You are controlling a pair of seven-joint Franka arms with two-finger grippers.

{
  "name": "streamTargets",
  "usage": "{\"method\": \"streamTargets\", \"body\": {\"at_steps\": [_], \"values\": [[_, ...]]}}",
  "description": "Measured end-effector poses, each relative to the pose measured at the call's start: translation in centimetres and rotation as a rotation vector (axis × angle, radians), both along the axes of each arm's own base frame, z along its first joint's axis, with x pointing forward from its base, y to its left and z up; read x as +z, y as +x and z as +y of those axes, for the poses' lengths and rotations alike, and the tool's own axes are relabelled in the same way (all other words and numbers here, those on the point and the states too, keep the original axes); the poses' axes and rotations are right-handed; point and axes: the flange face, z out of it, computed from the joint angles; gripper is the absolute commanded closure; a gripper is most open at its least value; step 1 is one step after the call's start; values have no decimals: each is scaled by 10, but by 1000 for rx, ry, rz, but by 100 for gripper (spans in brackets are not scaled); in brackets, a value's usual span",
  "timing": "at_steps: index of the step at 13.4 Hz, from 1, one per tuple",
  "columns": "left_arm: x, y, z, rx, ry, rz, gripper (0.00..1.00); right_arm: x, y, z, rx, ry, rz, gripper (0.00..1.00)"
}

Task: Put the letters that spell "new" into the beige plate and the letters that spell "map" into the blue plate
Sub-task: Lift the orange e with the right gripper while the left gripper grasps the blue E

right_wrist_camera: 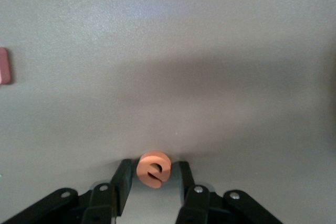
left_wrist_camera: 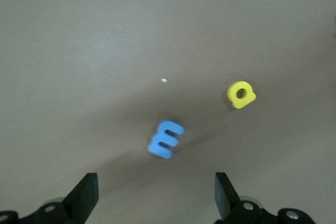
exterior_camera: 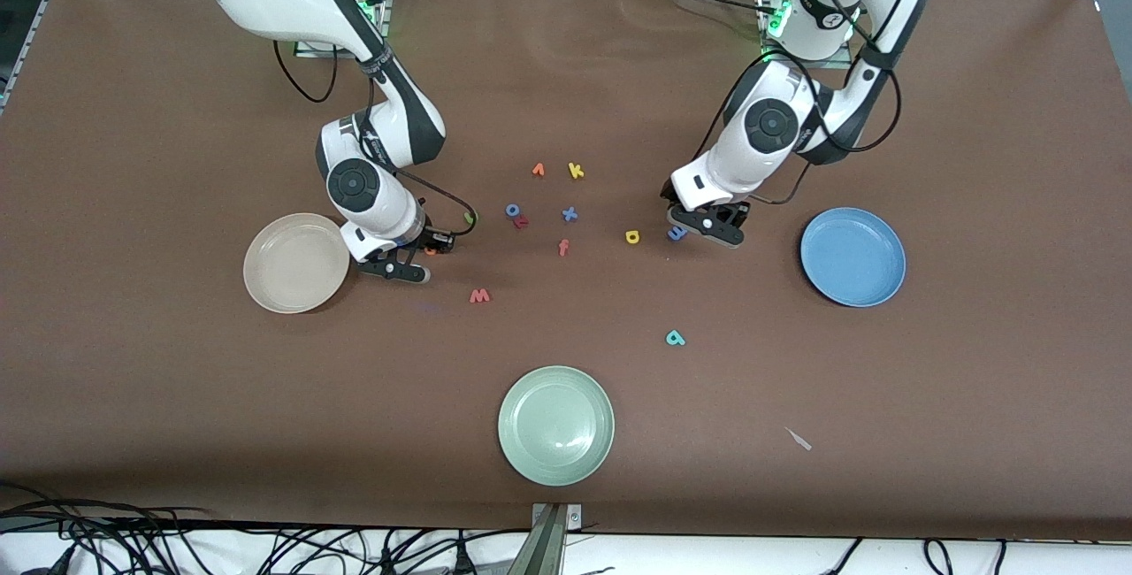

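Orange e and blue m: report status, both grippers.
Right gripper closing on orange e beside beige plate. Left gripper open over blue m. Nothing in the way.

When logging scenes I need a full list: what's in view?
plates: 3; beige, right arm's end; blue, left arm's end; pale green, nearest front camera
task letters: 6; green n, orange e, red w, blue m, yellow p, teal a; none plated
other letters: 6; orange v, yellow k, blue o, red r, blue x, red f; mid-table
scrap: 1, white, toward left arm's end
left gripper: open, over blue m
right gripper: around orange e
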Motion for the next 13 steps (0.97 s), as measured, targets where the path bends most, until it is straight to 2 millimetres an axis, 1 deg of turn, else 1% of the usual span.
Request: {"method": "streamTargets", "body": {"at_steps": [1,2,4,7,9,11,12,13], "values": [[-9,-4,-6,-11,-2,3,13,0,0,0,0,0,0,58],[-16,-8,-11,-19,-3,7,17,0,0,0,0,0,0,58],[-24,-10,-12,-22,-1,15,17,0,0,0,-1,0,0,62],[-30,-6,-8,-12,-1,14,17,0,0,-1,-2,-1,0,66],[-39,-4,-6,-4,1,9,17,1,0,-1,-4,-1,0,68],[-46,3,-6,1,4,1,17,1,1,-2,-7,-2,1,68],[-49,8,-7,4,4,-2,22,1,1,-2,-13,-3,2,69],[-50,11,-8,6,2,-4,32,1,1,-2,-20,-3,2,75]]}}
